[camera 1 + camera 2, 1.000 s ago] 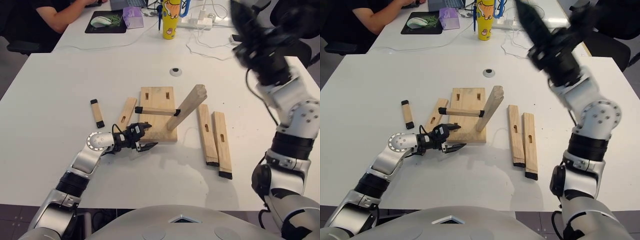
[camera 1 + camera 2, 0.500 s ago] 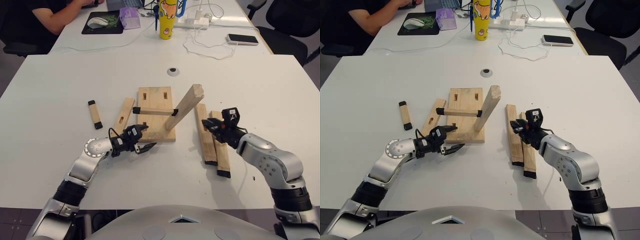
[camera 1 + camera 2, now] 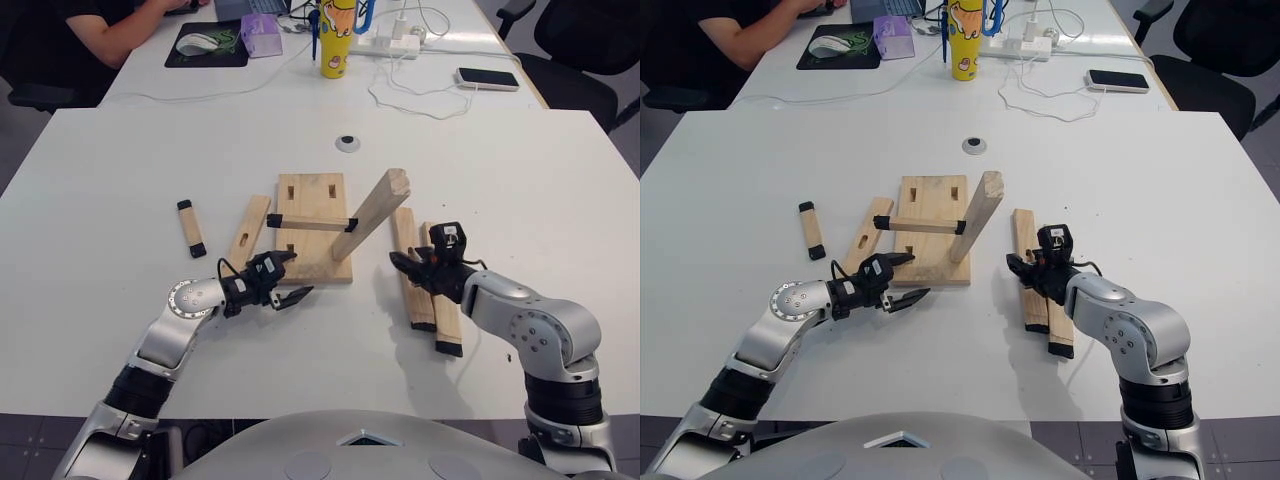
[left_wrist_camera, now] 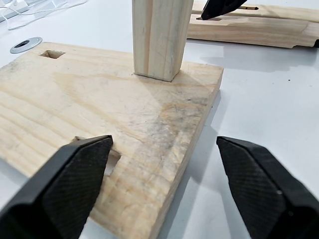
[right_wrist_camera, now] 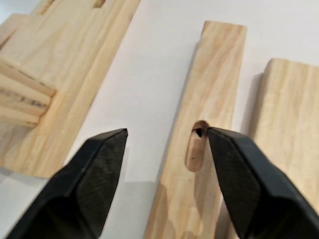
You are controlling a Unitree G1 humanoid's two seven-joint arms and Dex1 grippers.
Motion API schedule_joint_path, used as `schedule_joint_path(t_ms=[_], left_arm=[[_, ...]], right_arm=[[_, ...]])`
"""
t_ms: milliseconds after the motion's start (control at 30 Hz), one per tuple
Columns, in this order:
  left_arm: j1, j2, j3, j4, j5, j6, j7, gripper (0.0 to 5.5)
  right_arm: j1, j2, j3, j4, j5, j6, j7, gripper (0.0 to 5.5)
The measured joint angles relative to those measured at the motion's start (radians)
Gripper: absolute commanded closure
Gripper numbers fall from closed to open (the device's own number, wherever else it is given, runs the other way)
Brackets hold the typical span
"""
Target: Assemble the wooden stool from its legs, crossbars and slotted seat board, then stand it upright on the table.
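The right gripper [image 5: 167, 134] hangs with fingers spread above the inner leg [image 3: 420, 305], which lies on the table just right of the seat board [image 3: 312, 200]. It should straddle that leg squarely, clear of the outer leg [image 3: 447, 325], before squeezing. The left gripper [image 3: 292, 275], also spread, sits at the board's near corner, handy for steadying it. Count: one board; four legs, including the leaning leg [image 3: 372, 214] and the left leg [image 3: 252, 228]; seemingly two crossbars, the fitted crossbar [image 3: 310, 223] and the loose crossbar [image 3: 190, 228].

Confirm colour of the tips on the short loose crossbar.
Black, on the crossbar; body pale wood. Left eye view shows it best.
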Motion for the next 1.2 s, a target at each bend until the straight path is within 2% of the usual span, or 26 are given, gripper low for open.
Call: schedule_joint_path(t_ms=[500, 933, 1200], left_arm=[[-0.004, -0.007, -0.003, 0.001, -0.005, 0.007, 0.005, 1.63], [-0.008, -0.006, -0.004, 0.006, -0.011, 0.008, 0.000, 1.63], [-0.017, -0.006, -0.006, 0.009, -0.016, 0.012, -0.004, 1.63]], right_arm=[[-0.016, 0.029, 0.019, 0.016, -0.157, 0.009, 0.033, 2.52], [-0.014, 0.103, 0.018, 0.010, -0.232, 0.023, 0.039, 0.58], [-0.037, 0.146, 0.049, 0.033, -0.270, 0.052, 0.049, 0.58]])
